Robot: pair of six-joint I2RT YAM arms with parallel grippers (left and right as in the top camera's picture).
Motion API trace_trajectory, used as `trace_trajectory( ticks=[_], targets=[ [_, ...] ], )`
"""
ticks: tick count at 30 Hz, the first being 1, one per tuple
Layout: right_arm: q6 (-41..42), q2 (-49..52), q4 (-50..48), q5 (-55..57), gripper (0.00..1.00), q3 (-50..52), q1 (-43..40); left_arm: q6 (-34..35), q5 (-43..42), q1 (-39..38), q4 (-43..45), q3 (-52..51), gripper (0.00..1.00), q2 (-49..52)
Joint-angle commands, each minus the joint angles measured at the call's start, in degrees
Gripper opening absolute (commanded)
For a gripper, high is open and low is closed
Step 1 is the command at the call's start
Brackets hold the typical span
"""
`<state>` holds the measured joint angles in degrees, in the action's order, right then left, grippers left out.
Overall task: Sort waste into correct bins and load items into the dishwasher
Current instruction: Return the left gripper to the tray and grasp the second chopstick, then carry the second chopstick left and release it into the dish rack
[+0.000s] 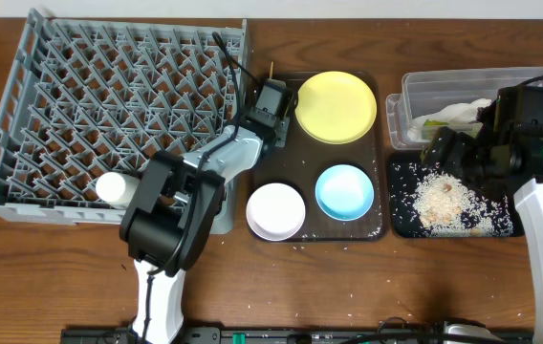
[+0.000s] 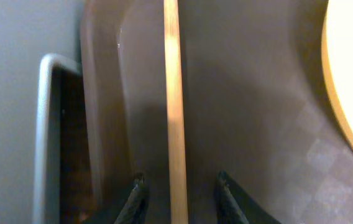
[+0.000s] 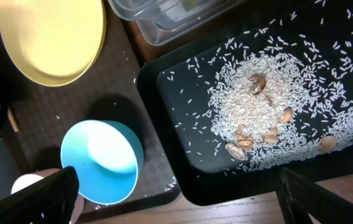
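Left gripper (image 2: pixel 181 185): jaws partly open, straddling one thin wooden chopstick (image 2: pixel 174 93) with a gap visible on each side; no grip. The chopstick lies at the left edge of the dark brown serving tray (image 2: pixel 257 124), beside the round yellow plate (image 1: pixel 336 106). Right gripper (image 3: pixel 176 193): jaws fully spread, empty, above the shallow glossy black tray (image 3: pixel 164 124) holding loose whitish rice scraps (image 3: pixel 257 106).

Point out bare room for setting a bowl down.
Most of the grey rack behind the white cup is free, as is the table strip in front of the brown tray. The black tray is crowded with rice.
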<state>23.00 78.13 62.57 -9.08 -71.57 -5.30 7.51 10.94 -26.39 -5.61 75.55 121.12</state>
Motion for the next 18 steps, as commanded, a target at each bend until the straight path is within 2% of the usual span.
trace_trajectory(
  ticks=[1,6,7,8,9,18],
  targets=[
    [-0.55,-0.87,0.07,-0.20,0.99,-0.68,-0.31,0.11,1.03,-0.35,-1.18,-0.09,0.35,2.73],
    [-0.55,-0.87,0.07,-0.20,0.99,-0.68,-0.31,0.13,-2.82,-0.83,-1.60,-0.09,0.25,2.95],
    [-0.55,-0.87,0.07,-0.20,0.99,-0.68,-0.31,0.20,-2.80,-0.85,-1.70,-0.09,0.21,2.95],
    [-0.55,-0.87,0.07,-0.20,0.99,-0.68,-0.31,0.26,-2.82,-0.85,-2.08,-0.09,0.12,2.89],
    [-0.55,-0.87,0.07,-0.20,0.99,-0.68,-0.31,0.26,-2.80,-0.85,-2.54,-0.09,0.09,2.75],
    [-0.55,-0.87,0.07,-0.20,0.99,-0.68,-0.31,0.26,-2.86,-0.85,-6.16,0.13,0.08,-5.53]
  ],
)
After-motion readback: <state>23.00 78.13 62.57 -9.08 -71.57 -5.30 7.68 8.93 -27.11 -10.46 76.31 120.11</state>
